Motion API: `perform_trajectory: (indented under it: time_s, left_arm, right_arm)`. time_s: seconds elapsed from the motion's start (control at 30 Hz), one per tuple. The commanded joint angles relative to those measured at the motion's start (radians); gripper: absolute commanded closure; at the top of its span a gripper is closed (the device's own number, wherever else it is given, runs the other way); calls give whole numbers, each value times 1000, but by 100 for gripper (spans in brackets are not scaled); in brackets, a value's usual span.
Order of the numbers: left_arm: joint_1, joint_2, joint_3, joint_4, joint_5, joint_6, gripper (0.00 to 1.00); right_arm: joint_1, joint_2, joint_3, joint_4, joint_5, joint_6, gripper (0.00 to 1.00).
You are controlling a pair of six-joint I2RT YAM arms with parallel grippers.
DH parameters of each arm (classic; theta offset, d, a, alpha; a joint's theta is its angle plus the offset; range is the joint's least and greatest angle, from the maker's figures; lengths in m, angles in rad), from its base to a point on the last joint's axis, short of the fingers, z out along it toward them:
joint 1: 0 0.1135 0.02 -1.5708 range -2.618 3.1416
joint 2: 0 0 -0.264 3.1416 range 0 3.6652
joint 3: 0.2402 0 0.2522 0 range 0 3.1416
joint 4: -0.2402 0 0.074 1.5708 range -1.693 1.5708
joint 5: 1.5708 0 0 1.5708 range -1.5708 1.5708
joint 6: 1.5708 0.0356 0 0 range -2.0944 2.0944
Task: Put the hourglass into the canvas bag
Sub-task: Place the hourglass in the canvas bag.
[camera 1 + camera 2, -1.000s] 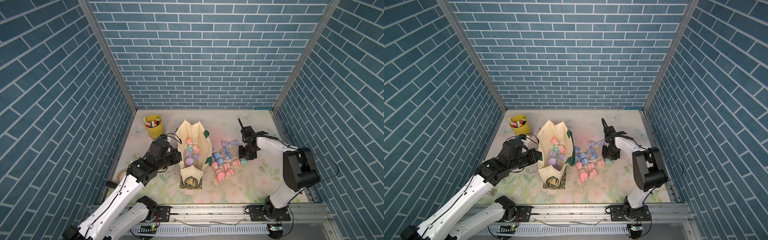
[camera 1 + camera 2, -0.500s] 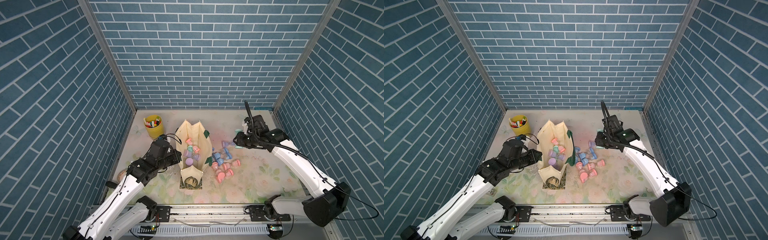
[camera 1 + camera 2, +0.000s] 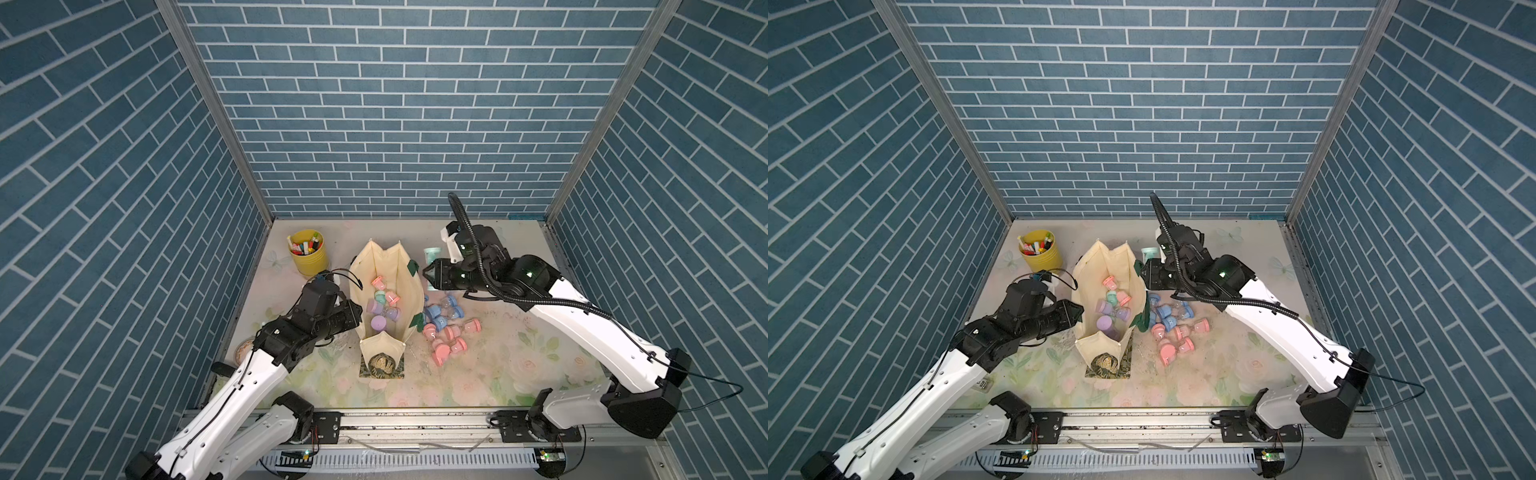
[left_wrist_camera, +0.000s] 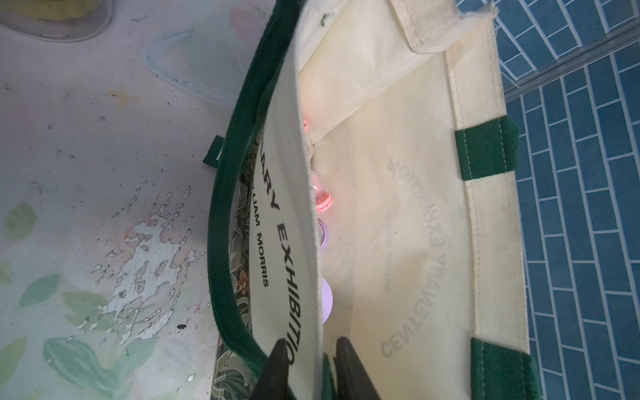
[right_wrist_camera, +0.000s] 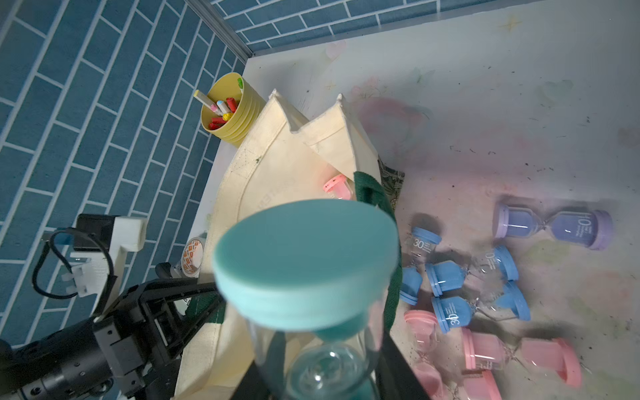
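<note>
**Teal hourglass being held at bag rim**

Teal hourglass (image 5: 304,263), with flat round caps and clear glass bulbs, is hanging off the tabletop just beside the right rim of the canvas bag (image 3: 374,266). The bag is standing open mid-tabletop. Right gripper (image 5: 325,374) is clamping the hourglass's glass. Left gripper (image 4: 313,360) is straddling the bag's left wall, jaws slightly apart.

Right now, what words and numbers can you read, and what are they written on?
"ARY EXHIBITIO": black, cut off, outside of the canvas bag.
"LIAM MORRIS": smaller, beside it, cut off.
"CENTENARY EXHIBITION": faint, mirrored, showing through the bag's inner wall.
"30": blue hourglass, and a second blue hourglass.
"10": purple hourglass.
Small print under those numbers: too small to read.
</note>
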Motion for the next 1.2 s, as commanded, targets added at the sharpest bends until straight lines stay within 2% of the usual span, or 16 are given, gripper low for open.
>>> perform_trajectory:
  time_s: [0.0, 0.17, 0.43, 0.8, 1.17]
  left_arm:
    - [3, -11, 23, -21, -7, 8, 74]
    - [3, -18, 27, -15, -2, 7, 78]
    - [3, -29, 12, -1, 8, 2, 86]
    - [3, -25, 0, 24, 23, 1, 94]
    - [3, -20, 0, 25, 24, 2, 97]
  right_arm:
    - [41, 55, 63, 21, 36, 30, 100]
    - [102, 174, 166, -1, 46, 41, 100]
    - [127, 328, 279, -54, 71, 96, 100]
    - [124, 490, 364, -99, 50, 127, 100]
    - [46, 683, 511, -241, 34, 132, 100]
